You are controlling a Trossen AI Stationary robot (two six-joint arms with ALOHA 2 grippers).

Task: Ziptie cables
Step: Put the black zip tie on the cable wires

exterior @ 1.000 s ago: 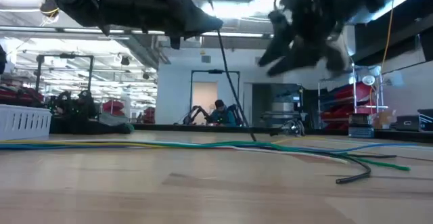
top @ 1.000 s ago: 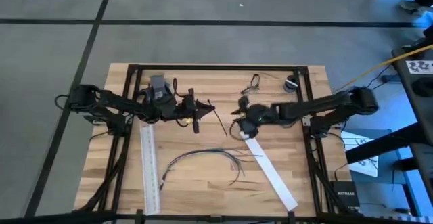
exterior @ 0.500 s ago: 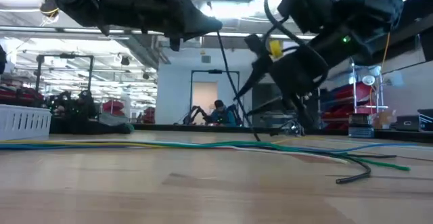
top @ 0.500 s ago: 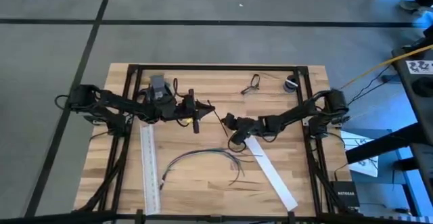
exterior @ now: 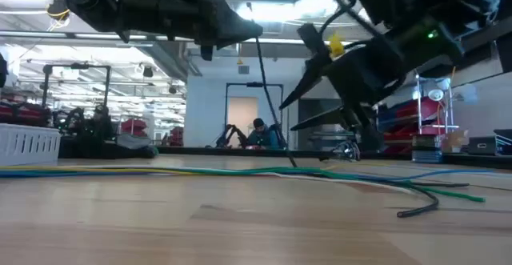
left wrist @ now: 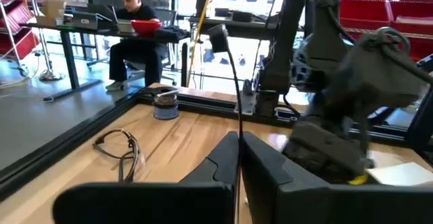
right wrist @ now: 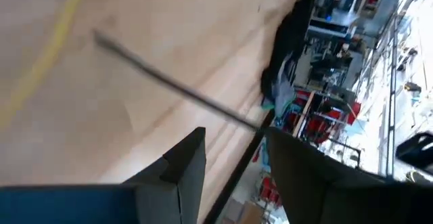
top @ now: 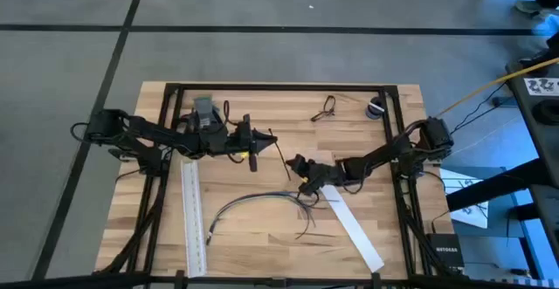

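My right arm's fingers (top: pixel 299 168), spread open and empty, have swung in toward the hanging tail of the ziptie, while my left fingers (top: pixel 262 138) stay pinched on the thin black ziptie (top: pixel 281 156), ready for the pickup.

Two dark arms reach over the wooden surface (top: pixel 262 237), each with one end effector: the left end effector (top: pixel 269 138) and the right end effector (top: pixel 295 165). One bunch of cables (top: pixel 258 200) lies there. Two long flat white strips: one strip (top: pixel 193 215) on the left, one strip (top: pixel 351 224) on the right. One black zip tie (top: pixel 281 156). One small round tin (top: pixel 376 108). One small wire loop (top: pixel 327 106). One seated person (left wrist: pixel 135 34) beyond.
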